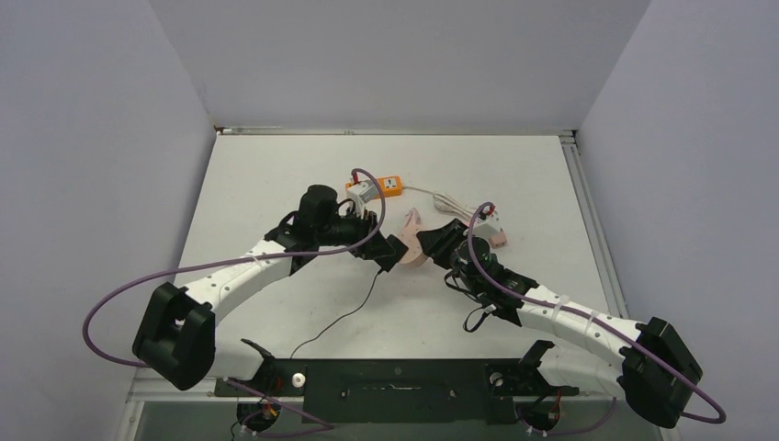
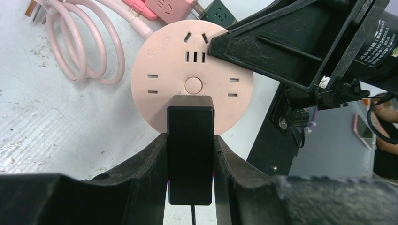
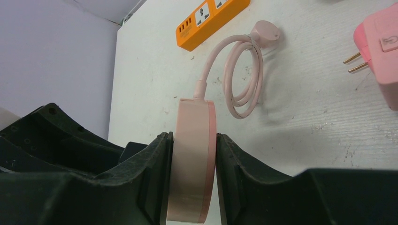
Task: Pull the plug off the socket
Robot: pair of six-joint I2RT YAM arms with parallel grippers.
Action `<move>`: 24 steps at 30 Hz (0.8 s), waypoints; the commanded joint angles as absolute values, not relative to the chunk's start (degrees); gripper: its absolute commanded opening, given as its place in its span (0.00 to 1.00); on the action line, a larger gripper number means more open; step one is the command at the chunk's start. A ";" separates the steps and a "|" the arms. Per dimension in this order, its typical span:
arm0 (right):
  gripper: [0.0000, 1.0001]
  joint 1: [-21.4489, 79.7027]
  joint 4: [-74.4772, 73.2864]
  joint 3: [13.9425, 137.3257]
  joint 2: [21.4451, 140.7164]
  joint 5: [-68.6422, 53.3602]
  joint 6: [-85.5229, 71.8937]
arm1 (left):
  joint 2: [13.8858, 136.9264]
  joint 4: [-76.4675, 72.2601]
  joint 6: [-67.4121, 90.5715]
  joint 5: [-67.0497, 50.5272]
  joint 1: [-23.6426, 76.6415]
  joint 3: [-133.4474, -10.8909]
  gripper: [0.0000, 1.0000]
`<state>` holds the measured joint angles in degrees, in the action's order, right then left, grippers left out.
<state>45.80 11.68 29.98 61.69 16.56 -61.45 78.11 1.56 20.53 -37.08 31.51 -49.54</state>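
While both arms reach inward over the white, scuffed table [image 1: 276, 175], the left arm [image 1: 248, 271] and the right arm [image 1: 560, 312] meet near its middle. The right gripper [image 3: 193, 150] is pinched on the round socket [image 3: 192, 159], a matte pink plastic disc held on edge, with the black, rough-moulded fingers [image 3: 157, 168] pressed against its two flat faces. From the left wrist view, the face of the disc shows slotted outlets spaced around a central round button. One outlet near the lower rim is occupied by the black plug [image 2: 190, 150], a smooth rectangular block with a thin black lead running from its rear end. The left gripper [image 2: 190, 140] is clamped on the long sides of this block, its pads [image 2: 150, 159] touching it on both sides. At the far centre of the table lies an orange power strip [image 1: 378, 187], a long box with white outlet panels. The socket's pink cable [image 3: 244, 79] hangs from the disc in a loose coil. A pink adaptor [image 3: 380, 51] with two brass prongs lies to the right.
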 commanded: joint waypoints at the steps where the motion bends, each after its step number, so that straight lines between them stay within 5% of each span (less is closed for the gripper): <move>1: 0.05 45.62 10.65 31.55 58.89 20.76 -59.90 | 74.01 1.98 16.47 -25.10 32.06 -51.49 0.00; 24: 0.05 42.60 14.09 31.48 61.63 17.83 -55.81 | 72.14 7.56 13.46 -11.99 35.13 -52.34 0.00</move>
